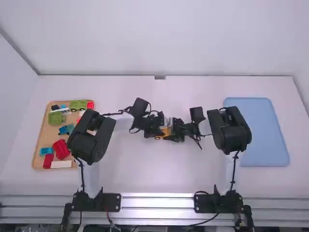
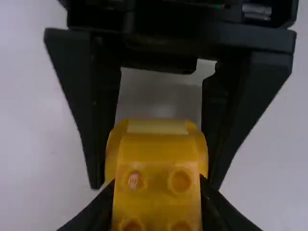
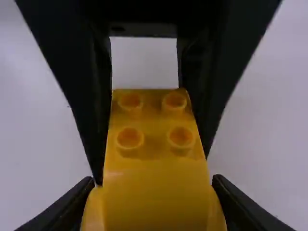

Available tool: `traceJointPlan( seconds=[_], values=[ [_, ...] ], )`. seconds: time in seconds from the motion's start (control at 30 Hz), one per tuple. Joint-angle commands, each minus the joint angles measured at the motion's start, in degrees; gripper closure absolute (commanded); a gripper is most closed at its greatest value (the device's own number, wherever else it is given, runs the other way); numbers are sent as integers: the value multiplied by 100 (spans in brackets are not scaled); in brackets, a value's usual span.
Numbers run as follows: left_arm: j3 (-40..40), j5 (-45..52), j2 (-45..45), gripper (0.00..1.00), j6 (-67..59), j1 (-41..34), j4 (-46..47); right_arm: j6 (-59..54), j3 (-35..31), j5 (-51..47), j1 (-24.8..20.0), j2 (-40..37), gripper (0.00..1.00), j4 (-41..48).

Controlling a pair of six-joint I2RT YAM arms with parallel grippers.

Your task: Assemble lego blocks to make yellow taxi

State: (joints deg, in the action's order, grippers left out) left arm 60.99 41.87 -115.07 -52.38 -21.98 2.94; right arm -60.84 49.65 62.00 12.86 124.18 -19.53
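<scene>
**Q:** Where is the yellow assembly (image 1: 167,131)?

**A:** It sits between my two pincers, over the middle of the white surface (image 1: 145,176). My left pincer (image 1: 153,129) meets it from the left and my right pincer (image 1: 181,131) from the right, the two nearly tip to tip.

**Q:** And the grip?

**A:** Both pincers are closed to the assembly's width, a finger against either side. In the left wrist view, round studs (image 2: 181,181) line the top of the end I hold with the left. The right has the smooth, broader end, seen in the right wrist view with the studs beyond it, between the left's fingers.

**Q:** Is it upright?

**A:** Studs up, with a dark wheel (image 1: 157,138) low on its side. Whether it touches the surface, I cannot tell.

**Q:** What surrounds the scene?

**A:** To my left, partly under my left arm, a wooden tray (image 1: 44,137) carries green blocks (image 1: 55,118), a red block (image 1: 61,150), a blue block (image 1: 46,151) and a white block (image 1: 61,164). To my right, beside my right arm, lies a flat blue tray (image 1: 263,140).
</scene>
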Motion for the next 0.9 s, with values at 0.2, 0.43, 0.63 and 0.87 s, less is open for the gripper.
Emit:
traceJointPlan(
  seconds=[0.2, 0.43, 0.63, 0.87],
  values=[
    [-90, -85, 105, 60, 17, -46, 85, 205, -17, -208, 22, 103, 44, 68],
    [-149, -407, 553, 59, -17, -46, 227, 208, -17, -212, 15, 103, 44, 68],
    [-149, -332, 837, 59, -356, 37, 597, 208, -17, -210, 17, 103, 44, 68],
    [-149, 22, 1272, 53, -890, 610, 1440, 210, -17, -258, 17, 103, 44, 68]
  ],
)
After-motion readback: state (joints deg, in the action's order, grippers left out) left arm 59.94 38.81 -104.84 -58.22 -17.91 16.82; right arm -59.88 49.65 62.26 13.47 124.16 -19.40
